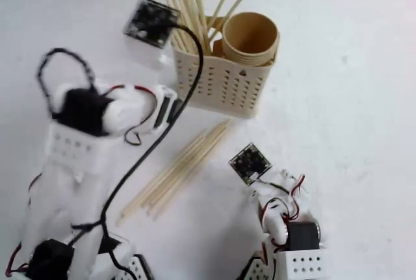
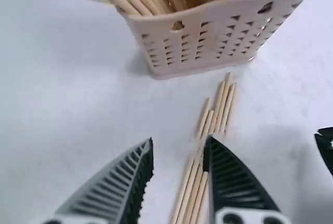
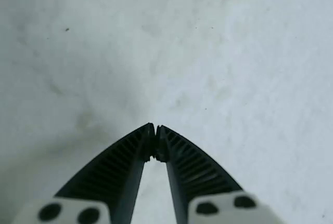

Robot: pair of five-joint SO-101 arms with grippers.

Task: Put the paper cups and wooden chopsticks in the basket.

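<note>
Left hand (image 2: pixel 179 143) spread over loose chopsticks (image 2: pixel 216 109); basket (image 1: pixel 224 85) holds stacked paper cups (image 1: pixel 250 36) and other chopsticks (image 1: pixel 188 7).

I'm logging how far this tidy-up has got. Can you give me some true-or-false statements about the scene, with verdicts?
1. The paper cups sit in the basket. True.
2. Every chopstick is in the basket. False: a bundle of loose chopsticks lies on the table.
3. The left gripper is open by the loose chopsticks. True.
4. The right gripper holds a chopstick. False: it is shut on nothing, above the table.
</note>
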